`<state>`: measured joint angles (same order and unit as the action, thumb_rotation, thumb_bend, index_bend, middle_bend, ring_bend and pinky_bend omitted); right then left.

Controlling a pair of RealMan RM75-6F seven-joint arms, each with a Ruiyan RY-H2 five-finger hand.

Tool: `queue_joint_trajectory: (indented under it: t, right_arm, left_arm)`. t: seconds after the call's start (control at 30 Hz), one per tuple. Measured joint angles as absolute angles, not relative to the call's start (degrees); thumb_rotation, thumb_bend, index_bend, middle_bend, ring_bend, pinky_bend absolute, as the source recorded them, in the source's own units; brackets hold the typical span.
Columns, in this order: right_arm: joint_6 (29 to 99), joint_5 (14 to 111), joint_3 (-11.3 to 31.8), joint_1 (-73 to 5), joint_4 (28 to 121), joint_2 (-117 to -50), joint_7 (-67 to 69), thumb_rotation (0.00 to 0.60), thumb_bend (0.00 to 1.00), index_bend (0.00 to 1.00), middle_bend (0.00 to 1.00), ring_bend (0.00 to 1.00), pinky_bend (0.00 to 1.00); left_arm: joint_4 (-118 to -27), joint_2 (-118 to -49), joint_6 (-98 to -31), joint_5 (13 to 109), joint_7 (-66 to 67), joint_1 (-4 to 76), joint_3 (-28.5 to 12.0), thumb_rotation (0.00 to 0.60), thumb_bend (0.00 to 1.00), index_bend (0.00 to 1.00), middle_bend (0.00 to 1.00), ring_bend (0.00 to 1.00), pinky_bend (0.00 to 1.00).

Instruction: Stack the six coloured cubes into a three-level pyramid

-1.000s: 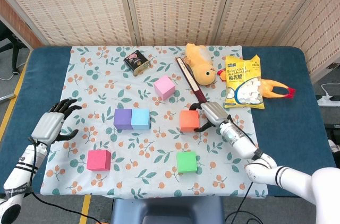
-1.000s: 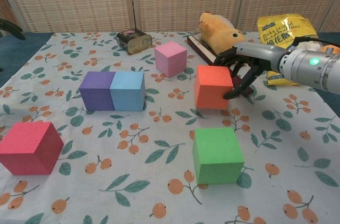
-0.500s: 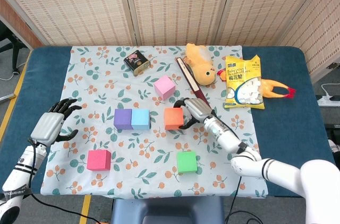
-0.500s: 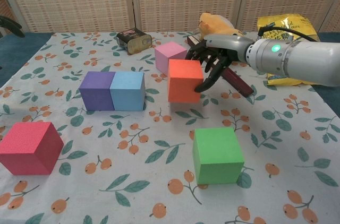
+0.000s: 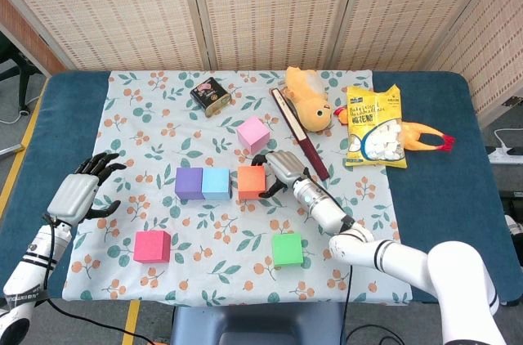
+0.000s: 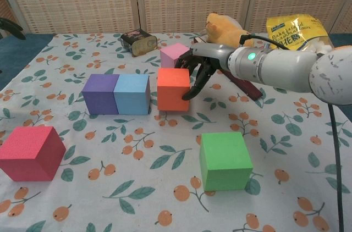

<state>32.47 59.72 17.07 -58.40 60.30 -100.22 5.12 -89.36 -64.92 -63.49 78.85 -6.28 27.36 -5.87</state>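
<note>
I note my right hand point(image 6: 195, 70) curled against the right side of the orange cube point(image 6: 174, 89), which is held just above the cloth just right of the blue cube point(image 6: 132, 93); how firmly it grips, I cannot tell. My left hand point(image 5: 82, 190) hovers empty, fingers spread.

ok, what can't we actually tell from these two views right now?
- Right hand on orange cube: how firmly it grips; the cube hides the finger contact in both views.
- Gap between orange cube and light blue cube: its exact width.
- Left hand: mostly outside the chest view.
- Tin label: too small.
</note>
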Motion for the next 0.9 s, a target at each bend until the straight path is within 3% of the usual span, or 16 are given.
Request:
queue_joint_trajectory:
  t: [0.9]
  right_arm:
    - [31.7,57.9,17.7,-60.5,55.2,-104.7,3.6,0.6,0.11,0.48,0.42,0.25,0.31]
  left_arm:
    - [-87.5,-65.2,-63.1,80.5,-9.8,27.2,-5.3,0.6,0.31,0.23,0.08,0.05,0.13]
